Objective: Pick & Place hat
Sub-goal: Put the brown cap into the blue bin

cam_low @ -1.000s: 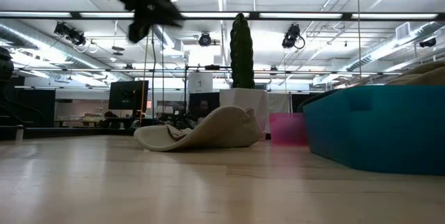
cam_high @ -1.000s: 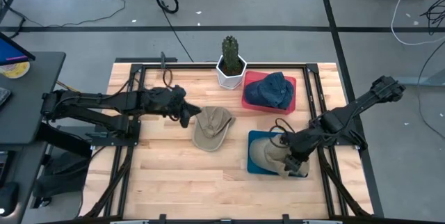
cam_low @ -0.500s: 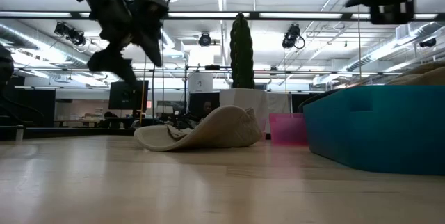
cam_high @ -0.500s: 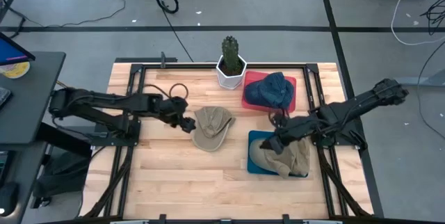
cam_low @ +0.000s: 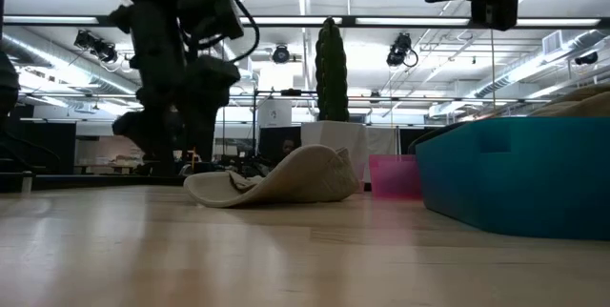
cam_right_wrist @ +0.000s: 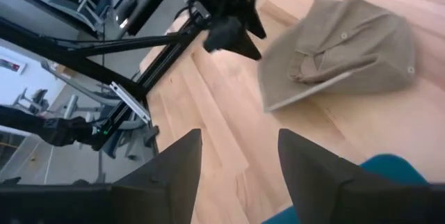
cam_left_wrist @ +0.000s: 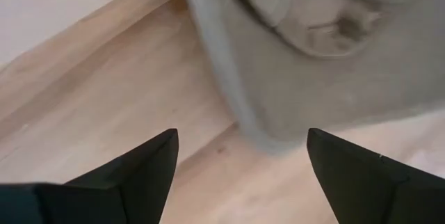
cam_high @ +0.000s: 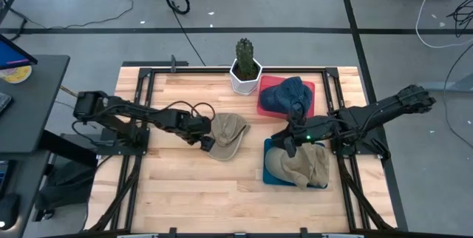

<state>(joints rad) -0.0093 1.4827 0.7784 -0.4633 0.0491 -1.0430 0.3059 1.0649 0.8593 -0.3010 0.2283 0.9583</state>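
Left tool [cam_high: 208, 143] released, low beside loose hat [cam_high: 227, 135] on tabletop [cam_high: 185, 186]. Right tool [cam_high: 284, 141] released above teal bin [cam_high: 270, 176].

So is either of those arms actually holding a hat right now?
No. The left gripper has its fingers open at the edge of the tan hat on the table, gripping nothing. The right gripper hovers empty over the blue bin.

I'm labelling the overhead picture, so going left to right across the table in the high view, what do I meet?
Left gripper → loose tan hat → cactus pot → tan hat on the teal tray.
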